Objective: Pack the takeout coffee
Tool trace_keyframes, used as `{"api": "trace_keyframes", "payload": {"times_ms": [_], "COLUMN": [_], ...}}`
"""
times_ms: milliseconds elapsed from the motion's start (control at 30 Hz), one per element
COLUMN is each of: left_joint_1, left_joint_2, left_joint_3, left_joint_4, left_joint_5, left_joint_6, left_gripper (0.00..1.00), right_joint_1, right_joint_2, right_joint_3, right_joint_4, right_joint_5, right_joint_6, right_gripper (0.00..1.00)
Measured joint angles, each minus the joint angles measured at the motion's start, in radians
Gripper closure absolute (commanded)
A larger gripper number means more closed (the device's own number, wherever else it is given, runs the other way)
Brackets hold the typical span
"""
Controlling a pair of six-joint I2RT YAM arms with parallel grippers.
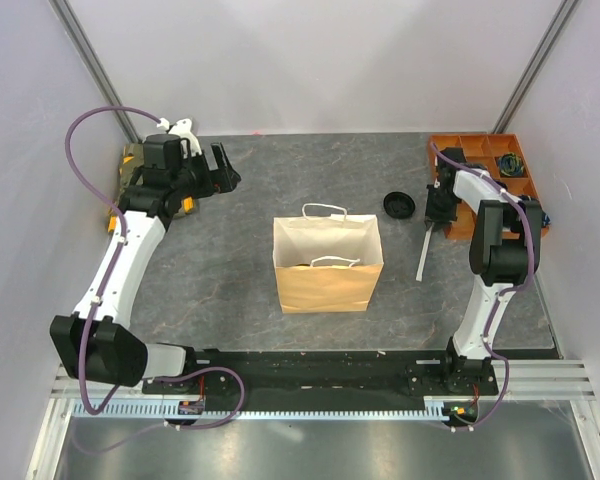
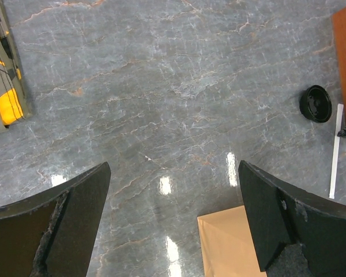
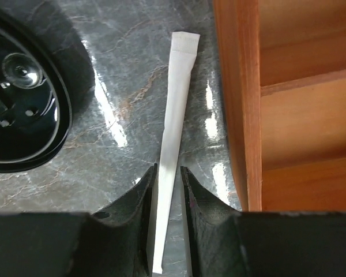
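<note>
1. Right gripper (image 3: 168, 172): the jaws are drawn in to a narrow gap but not yet closed on the long white paper-wrapped straw (image 3: 176, 104), with 1 finger beside each long edge. The straw lies flat on the grey marble-pattern table (image 1: 280, 180), just beside the rim of the orange compartment tray (image 3: 236, 104).

2. Left gripper (image 2: 174, 167): the jaws are fully spread and hold nothing. It hangs over the table at the far left, well apart from the bag.

3. Takeout coffee: only the round black plastic lid (image 1: 399, 204) is visible. It rests on the table between the tall brown paper bag with 2 white handles (image 1: 328, 275) and the tray, just left of the right gripper. The bag stands upright at table centre. The cup's position cannot be told.
</note>
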Motion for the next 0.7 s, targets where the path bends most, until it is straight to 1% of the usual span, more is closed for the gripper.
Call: {"api": "trace_keyframes", "payload": {"times_ms": [100,233,433,533,567,633,700], "left_joint_1": [0.0,0.0,0.0,0.0,0.0,0.0,0.0], "left_joint_2": [0.01,0.022,0.048,0.053,0.053,0.055,0.055], "left_joint_3": [0.004,0.006,0.018,0.026,0.031,0.037,0.039], "left_joint_4": [-0.001,0.0,-0.001,0.0,-0.001,-0.001,0.0], "left_joint_5": [0.0,0.001,0.001,0.0,0.0,0.001,0.001], "left_joint_6": [0.006,0.007,0.013,0.02,0.024,0.029,0.034], "left_gripper": [0.0,0.0,0.0,0.0,0.0,0.0,0.0], "right_joint_1": [-0.003,-0.007,-0.008,-0.008,-0.008,-0.009,-0.013], "right_joint_2": [0.01,0.02,0.046,0.053,0.057,0.059,0.059], "right_joint_3": [0.003,0.004,0.029,0.039,0.043,0.047,0.048], "right_joint_4": [-0.001,-0.001,-0.004,-0.009,-0.011,-0.011,-0.01], "right_joint_5": [0.004,0.006,0.0,-0.009,-0.013,-0.025,-0.045], "right_joint_6": [0.003,0.006,0.006,0.008,0.008,0.009,0.01], "right_gripper": [0.69,0.69,0.72,0.8,0.9,1.0,1.0]}}
